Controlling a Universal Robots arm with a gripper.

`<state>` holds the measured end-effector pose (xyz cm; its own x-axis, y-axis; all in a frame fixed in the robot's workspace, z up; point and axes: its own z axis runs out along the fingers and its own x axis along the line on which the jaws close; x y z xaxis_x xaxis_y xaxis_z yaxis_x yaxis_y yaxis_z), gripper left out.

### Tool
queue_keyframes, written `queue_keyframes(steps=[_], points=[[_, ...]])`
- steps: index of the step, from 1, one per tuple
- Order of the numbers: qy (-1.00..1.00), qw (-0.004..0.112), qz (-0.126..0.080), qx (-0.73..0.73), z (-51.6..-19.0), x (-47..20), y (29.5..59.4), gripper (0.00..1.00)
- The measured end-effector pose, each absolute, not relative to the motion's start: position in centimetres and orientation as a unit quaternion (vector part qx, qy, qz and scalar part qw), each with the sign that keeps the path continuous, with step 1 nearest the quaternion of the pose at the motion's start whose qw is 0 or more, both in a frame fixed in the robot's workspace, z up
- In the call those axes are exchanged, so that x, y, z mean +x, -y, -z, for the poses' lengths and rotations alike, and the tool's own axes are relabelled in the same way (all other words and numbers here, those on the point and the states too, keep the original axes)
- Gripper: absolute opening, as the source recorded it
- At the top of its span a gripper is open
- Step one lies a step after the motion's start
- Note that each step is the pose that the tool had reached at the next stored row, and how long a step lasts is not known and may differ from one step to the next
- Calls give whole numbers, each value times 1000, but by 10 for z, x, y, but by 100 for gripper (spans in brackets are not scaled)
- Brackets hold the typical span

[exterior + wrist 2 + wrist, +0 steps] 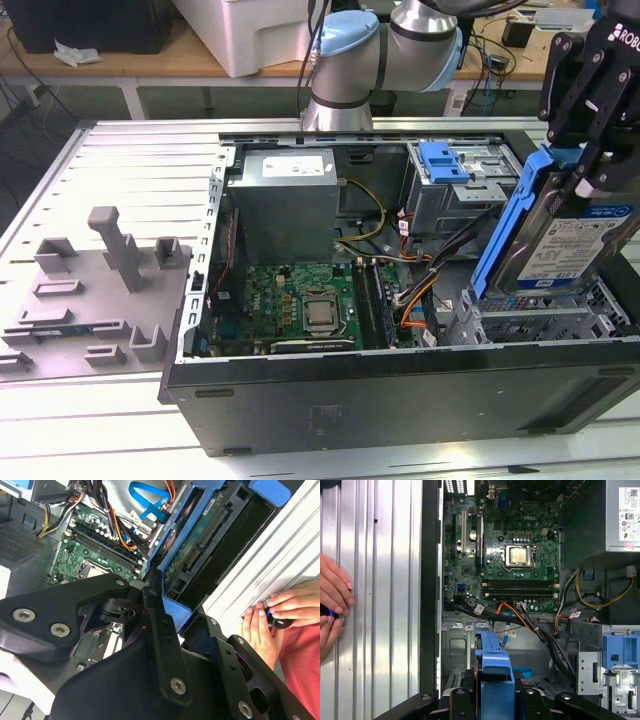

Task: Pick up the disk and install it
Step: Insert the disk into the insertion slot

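Open case (400,400) lying on ribbed desk (130,160); inside, motherboard (300,300), power supply (285,195), cables (420,265) and drive cage (455,195) carrying a blue bracket (445,160). Disk (570,250) tilted on edge over the bay (540,318) at the exterior view's right, top edge pinched by end effector (583,165); contact between lower edge and bay not discernible, far side cut off by the frame. Grey fixture (100,290) on the desk at the exterior view's left, close beside the case. In the second wrist view, the circuit-board face of the disk. In both wrist views, a person's hands (334,592) on the desk beside the case, around a small dark object (283,623), mostly hidden.
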<state>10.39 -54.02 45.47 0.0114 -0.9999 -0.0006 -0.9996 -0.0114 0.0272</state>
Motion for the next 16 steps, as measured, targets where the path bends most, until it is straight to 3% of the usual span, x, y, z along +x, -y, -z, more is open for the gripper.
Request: queue_keyframes(steps=[16], points=[[699,9,10,715,-451,104,540,37]])
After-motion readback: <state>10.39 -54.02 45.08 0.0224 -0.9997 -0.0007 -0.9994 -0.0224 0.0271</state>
